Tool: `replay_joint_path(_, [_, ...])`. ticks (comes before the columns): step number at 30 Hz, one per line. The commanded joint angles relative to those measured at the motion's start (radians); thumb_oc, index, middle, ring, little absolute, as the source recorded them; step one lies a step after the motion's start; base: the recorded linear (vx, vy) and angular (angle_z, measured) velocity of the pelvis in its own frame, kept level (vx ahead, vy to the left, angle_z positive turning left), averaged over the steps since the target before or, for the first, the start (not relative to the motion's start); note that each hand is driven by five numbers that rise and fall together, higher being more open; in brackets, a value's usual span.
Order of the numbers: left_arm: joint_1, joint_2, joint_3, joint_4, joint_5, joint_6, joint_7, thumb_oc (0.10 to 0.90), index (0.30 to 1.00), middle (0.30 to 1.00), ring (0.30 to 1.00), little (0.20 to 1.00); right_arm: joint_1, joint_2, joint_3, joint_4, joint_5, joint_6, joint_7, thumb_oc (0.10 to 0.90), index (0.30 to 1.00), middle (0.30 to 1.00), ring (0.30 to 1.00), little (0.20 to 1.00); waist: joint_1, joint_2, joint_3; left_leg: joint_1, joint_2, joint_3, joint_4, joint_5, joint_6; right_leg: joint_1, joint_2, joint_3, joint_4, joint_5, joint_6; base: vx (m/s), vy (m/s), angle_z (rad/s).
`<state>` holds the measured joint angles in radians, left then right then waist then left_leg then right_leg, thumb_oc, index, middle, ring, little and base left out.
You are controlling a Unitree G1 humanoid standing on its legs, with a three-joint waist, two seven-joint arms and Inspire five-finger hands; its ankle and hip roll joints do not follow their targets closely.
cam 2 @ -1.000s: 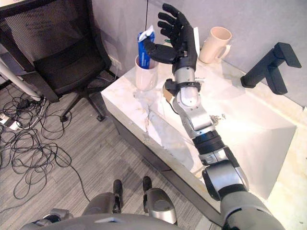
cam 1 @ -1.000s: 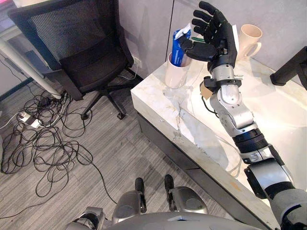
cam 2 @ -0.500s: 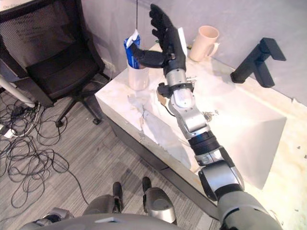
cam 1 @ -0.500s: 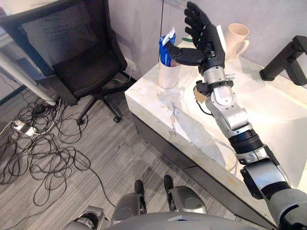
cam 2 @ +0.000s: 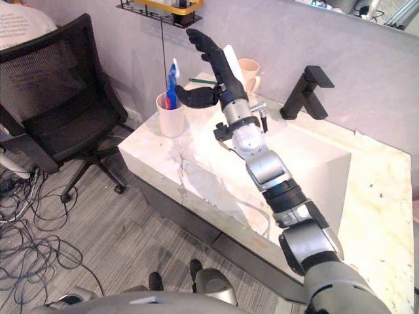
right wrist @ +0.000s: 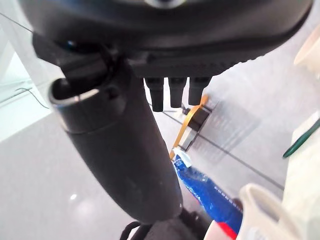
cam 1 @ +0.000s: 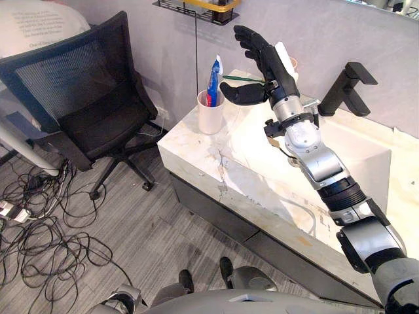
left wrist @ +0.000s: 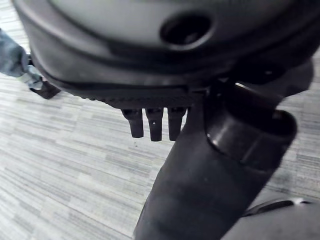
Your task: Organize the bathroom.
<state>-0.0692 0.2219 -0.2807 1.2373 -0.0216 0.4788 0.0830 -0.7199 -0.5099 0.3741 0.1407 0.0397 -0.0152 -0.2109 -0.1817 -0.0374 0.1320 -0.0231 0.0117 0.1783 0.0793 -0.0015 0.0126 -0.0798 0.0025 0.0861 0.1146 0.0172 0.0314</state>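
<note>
A cup stands on the far left corner of the counter, a tube upright in it; a mug sits further right by the wall; the tap stands right of the mug, behind the basin; a chair stands left of the counter; a shelf hangs on the wall above the cup.

Right arm stretched forward, right hand raised, fingers straight, thumb out, left hand open, pointing down

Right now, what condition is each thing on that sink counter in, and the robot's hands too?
White cup: upright near the counter's corner.
Toothpaste tube: standing in the cup, poking out the top.
Beige mug: upright by the wall, behind the right hand.
Black faucet: no water seen running.
Right hand: open, raised, holding nothing.
Left hand: open above the floor.
</note>
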Motion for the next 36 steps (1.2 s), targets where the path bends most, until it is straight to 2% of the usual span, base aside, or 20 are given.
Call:
replay_joint_path(1, [0.022, 0.003, -0.018, 0.047, 0.017, -0.022, -0.003, 0.8, 0.9, 0.9, 0.9, 0.9, -0.144, -0.031, -0.125, -0.042, -0.089, -0.044, -0.133, 0.8, 0.9, 0.9, 0.9, 0.9, -0.004, -0.019, -0.031, 0.051, 0.062, -0.002, 0.08, -0.143, -0.018, -0.012, -0.044, 0.046, 0.087, -0.104, 0.099, -0.07, 0.074, -0.07])
replay_joint_path(3, [0.023, -0.007, -0.017, 0.047, -0.031, -0.048, 0.026, 0.8, 0.9, 0.9, 0.9, 0.9, -0.134, -0.101, -0.207, -0.005, -0.081, -0.007, -0.235, 0.8, 0.9, 0.9, 0.9, 0.9, -0.024, -0.023, -0.034, 0.068, 0.059, 0.006, 0.059, -0.149, -0.013, -0.009, -0.046, 0.058, 0.079, -0.098, 0.113, -0.09, 0.102, -0.17])
replay_joint_path(8, [0.024, -0.012, -0.004, 0.051, -0.081, -0.079, 0.057, 0.8, 0.9, 0.9, 0.9, 0.9, -0.09, -0.191, -0.322, 0.03, -0.054, 0.031, -0.351, 0.8, 0.9, 0.9, 0.9, 0.9, -0.051, -0.025, -0.039, 0.077, 0.054, 0.03, 0.035, -0.15, -0.003, -0.024, -0.043, 0.085, 0.068, -0.077, 0.128, -0.07, 0.053, -0.21])
replay_joint_path(11, [0.02, -0.013, 0.012, 0.056, -0.124, -0.087, 0.075, 0.8, 0.9, 0.9, 0.9, 0.9, -0.006, -0.238, -0.437, 0.047, -0.029, 0.034, -0.447, 0.8, 0.9, 0.9, 0.9, 0.9, -0.083, -0.025, -0.035, 0.087, 0.048, 0.045, 0.023, -0.155, 0.006, -0.026, -0.041, 0.103, 0.062, -0.07, 0.133, -0.07, 0.063, -0.25])
replay_joint_path(13, [0.009, -0.01, 0.03, 0.06, -0.157, -0.078, 0.079, 0.8, 0.9, 0.9, 0.9, 0.9, 0.114, -0.266, -0.573, 0.075, 0.028, 0.0, -0.551, 0.8, 0.9, 0.9, 0.9, 0.9, -0.117, -0.023, -0.03, 0.097, 0.043, 0.053, 0.01, -0.159, 0.013, -0.025, -0.041, 0.111, 0.056, -0.068, 0.14, -0.07, 0.066, -0.25])
replay_joint_path(17, [-0.009, -0.002, 0.044, 0.064, -0.193, -0.063, 0.079, 0.8, 0.9, 0.9, 0.9, 0.9, 0.286, -0.266, -0.747, 0.141, 0.12, -0.076, -0.652, 0.8, 0.9, 0.9, 0.9, 0.9, -0.152, -0.022, -0.028, 0.1, 0.04, 0.063, -0.002, -0.162, 0.018, -0.036, -0.039, 0.123, 0.057, -0.063, 0.146, -0.06, 0.038, -0.17])
replay_joint_path(18, [-0.016, 0.003, 0.046, 0.066, -0.208, -0.059, 0.075, 0.8, 0.9, 0.9, 0.9, 0.9, 0.357, -0.26, -0.817, 0.185, 0.179, -0.092, -0.727, 0.8, 0.9, 0.9, 0.9, 0.9, -0.166, -0.02, -0.027, 0.1, 0.038, 0.068, -0.005, -0.164, 0.021, -0.042, -0.038, 0.128, 0.057, -0.059, 0.148, -0.05, 0.031, -0.13])
replay_joint_path(20, [-0.02, 0.004, 0.046, 0.066, -0.217, -0.054, 0.076, 0.8, 0.9, 0.9, 0.9, 0.9, 0.405, -0.254, -0.859, 0.225, 0.22, -0.132, -0.738, 0.8, 0.9, 0.9, 0.9, 0.9, -0.174, -0.02, -0.027, 0.1, 0.037, 0.07, -0.005, -0.166, 0.022, -0.043, -0.037, 0.132, 0.055, -0.057, 0.148, -0.04, 0.024, -0.14])
replay_joint_path(22, [-0.031, 0.005, 0.044, 0.066, -0.228, -0.048, 0.075, 0.8, 0.9, 0.9, 0.9, 0.9, 0.542, -0.235, -0.968, 0.321, 0.352, -0.194, -0.76, 0.8, 0.9, 0.9, 0.9, 0.9, -0.192, -0.02, -0.026, 0.1, 0.033, 0.078, -0.012, -0.165, 0.024, -0.045, -0.037, 0.139, 0.044, -0.048, 0.15, -0.05, 0.029, -0.14])
replay_joint_path(26, [-0.035, 0.005, 0.048, 0.073, -0.226, -0.053, 0.073, 0.8, 0.9, 0.9, 0.9, 0.9, 0.588, -0.218, -1.002, 0.375, 0.413, -0.227, -0.781, 0.8, 0.9, 0.9, 0.9, 0.9, -0.199, -0.021, -0.027, 0.098, 0.031, 0.081, -0.013, -0.164, 0.023, -0.046, -0.036, 0.142, 0.039, -0.044, 0.149, -0.02, 0.009, -0.13])
replay_joint_path(27, [-0.043, 0.0, 0.051, 0.089, -0.21, -0.068, 0.074, 0.8, 0.9, 0.9, 0.9, 0.9, 0.637, -0.187, -1.04, 0.46, 0.536, -0.258, -0.833, 0.8, 0.9, 0.9, 0.9, 0.9, -0.208, -0.021, -0.033, 0.097, 0.031, 0.083, -0.018, -0.161, 0.019, -0.049, -0.035, 0.143, 0.03, -0.036, 0.147, -0.03, 0.013, -0.29])
replay_joint_path(29, [-0.046, -0.001, 0.049, 0.092, -0.205, -0.07, 0.074, 0.8, 0.9, 0.9, 0.9, 0.9, 0.649, -0.177, -1.042, 0.494, 0.548, -0.253, -0.852, 0.8, 0.9, 0.9, 0.9, 0.9, -0.21, -0.021, -0.034, 0.097, 0.031, 0.082, -0.019, -0.16, 0.018, -0.049, -0.035, 0.145, 0.027, -0.033, 0.145, -0.02, 0.008, -0.04])
replay_joint_path(31, [-0.053, -0.005, 0.049, 0.103, -0.2, -0.08, 0.078, 0.8, 0.9, 0.9, 0.9, 0.9, 0.666, -0.156, -1.035, 0.56, 0.619, -0.264, -0.864, 0.8, 0.9, 0.9, 0.9, 0.9, -0.211, -0.022, -0.035, 0.098, 0.031, 0.082, -0.024, -0.157, 0.015, -0.049, -0.035, 0.143, 0.023, -0.03, 0.144, -0.01, -0.001, 0.02])
replay_joint_path(36, [-0.058, -0.017, 0.053, 0.108, -0.173, -0.096, 0.078, 0.8, 0.9, 0.9, 0.9, 0.9, 0.696, -0.073, -0.996, 0.693, 0.789, -0.209, -0.82, 0.8, 0.9, 0.9, 0.9, 0.9, -0.211, -0.019, -0.035, 0.096, 0.029, 0.077, -0.024, -0.156, 0.011, -0.054, -0.037, 0.143, 0.018, -0.02, 0.142, -0.01, 0.002, 0.02])
